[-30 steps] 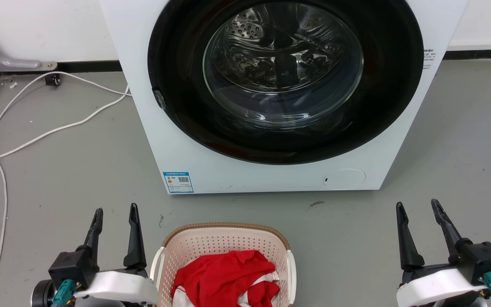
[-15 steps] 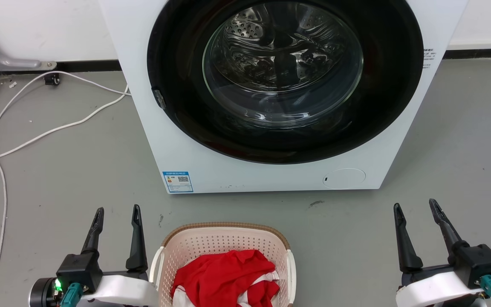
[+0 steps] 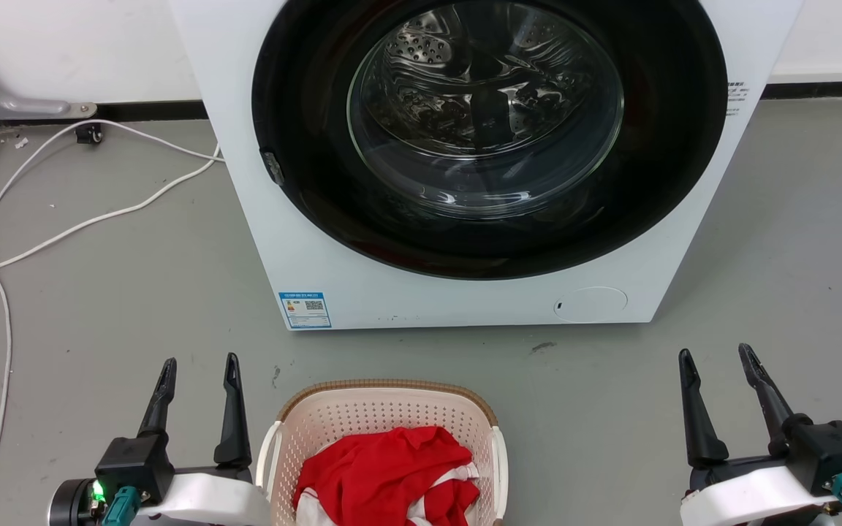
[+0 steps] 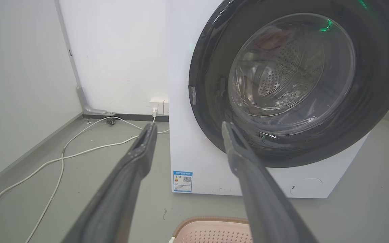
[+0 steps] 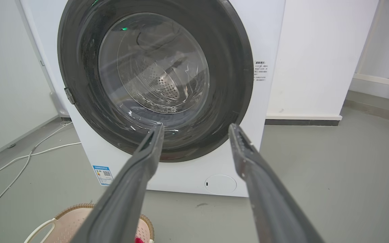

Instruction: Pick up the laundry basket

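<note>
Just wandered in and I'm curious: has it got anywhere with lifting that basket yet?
Nothing done yet: the laundry basket sits on the floor, red clothing inside. Both the left gripper and right gripper hang open and empty, either side of it. Remaining: reach its white handles, grip, lift.

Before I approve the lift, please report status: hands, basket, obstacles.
Left hand, right hand open, empty. Cream-pink perforated plastic laundry basket on floor between them, red cloth inside. White washing machine beyond, not blocking.

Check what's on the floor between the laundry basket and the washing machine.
Nothing. In the head view, the grey floor between the laundry basket and the washing machine is bare; small dark scuffs sit off to the sides.
</note>
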Controlling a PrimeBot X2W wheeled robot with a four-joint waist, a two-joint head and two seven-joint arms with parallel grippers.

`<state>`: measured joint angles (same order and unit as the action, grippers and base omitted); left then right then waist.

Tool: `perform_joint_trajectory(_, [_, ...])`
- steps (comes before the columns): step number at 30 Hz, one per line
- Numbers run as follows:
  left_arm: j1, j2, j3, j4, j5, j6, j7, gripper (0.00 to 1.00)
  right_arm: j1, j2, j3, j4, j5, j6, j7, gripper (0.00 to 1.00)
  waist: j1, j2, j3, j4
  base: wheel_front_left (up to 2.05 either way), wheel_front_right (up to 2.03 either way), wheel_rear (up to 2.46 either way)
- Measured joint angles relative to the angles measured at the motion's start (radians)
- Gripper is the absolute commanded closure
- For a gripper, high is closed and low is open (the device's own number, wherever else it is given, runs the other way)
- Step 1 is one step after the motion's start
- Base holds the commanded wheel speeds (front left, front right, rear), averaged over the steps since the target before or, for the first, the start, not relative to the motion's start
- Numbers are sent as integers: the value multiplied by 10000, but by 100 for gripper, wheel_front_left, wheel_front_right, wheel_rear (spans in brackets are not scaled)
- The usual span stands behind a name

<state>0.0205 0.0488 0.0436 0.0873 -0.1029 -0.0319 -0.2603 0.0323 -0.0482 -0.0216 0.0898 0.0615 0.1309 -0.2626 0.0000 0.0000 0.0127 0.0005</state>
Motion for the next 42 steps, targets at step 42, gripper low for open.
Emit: perform_joint_trajectory(42, [-5394, 1442, 625, 6899, 717, -911, -27, 0, -5655, -58, 4406, 7072, 965, 2, -6, 0, 2, 0, 4398, 54, 0, 0, 0])
